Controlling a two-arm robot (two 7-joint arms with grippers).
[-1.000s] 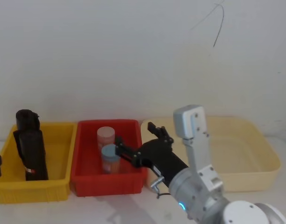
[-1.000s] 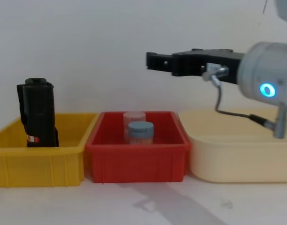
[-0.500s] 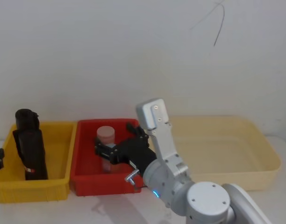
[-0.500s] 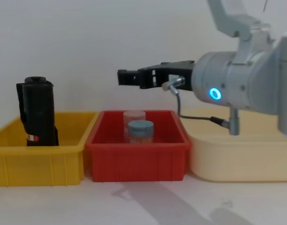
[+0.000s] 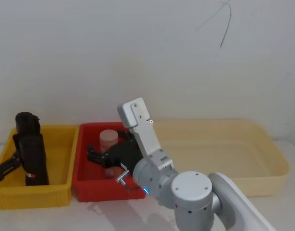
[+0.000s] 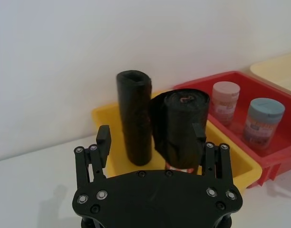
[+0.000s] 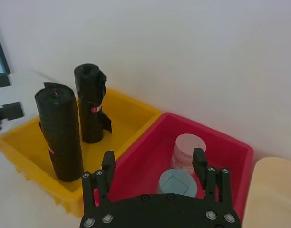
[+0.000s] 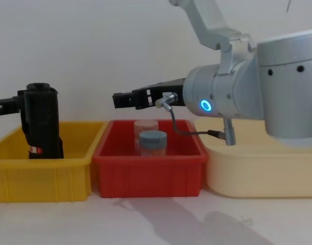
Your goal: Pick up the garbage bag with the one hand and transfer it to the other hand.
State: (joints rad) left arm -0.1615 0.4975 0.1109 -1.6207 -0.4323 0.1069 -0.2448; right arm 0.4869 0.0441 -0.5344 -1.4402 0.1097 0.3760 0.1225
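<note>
3 bins stand side by side on the white table [image 8: 156, 219], backs to the wall: yellow bin [image 8: 44, 178] at the left end, red bin [image 8: 148, 176] in the middle, cream bin [image 8: 258, 173] at the right end.

Red bin: 2 jars. The pink-lidded jar [image 5: 109, 138] is toward the back edge, w/ the blue-lidded jar [image 8: 153, 142] just in front of it.

Yellow bin: 2 black rolls, both upright. Item 1, the garbage bag [image 5: 34, 156], has a red-and-white label near its bottom end and stands left of the bin's middle. Item 2, the 2nd roll [image 5: 27, 123], stands close behind it by the back edge, w/ a loose flap on one side.

Robot's left gripper [image 6: 151, 132] reaches over the yellow bin's left edge, level w/ the bag's upper part. Fingers are spread wide, nothing held. The bag is just beside the fingertips; contact can't be told.

Robot's right gripper [image 7: 153, 156] hangs above the red bin's left half, over the jars, pointing toward the yellow bin. Fingers are wide apart, nothing in them, and it's apart from the bag.
</note>
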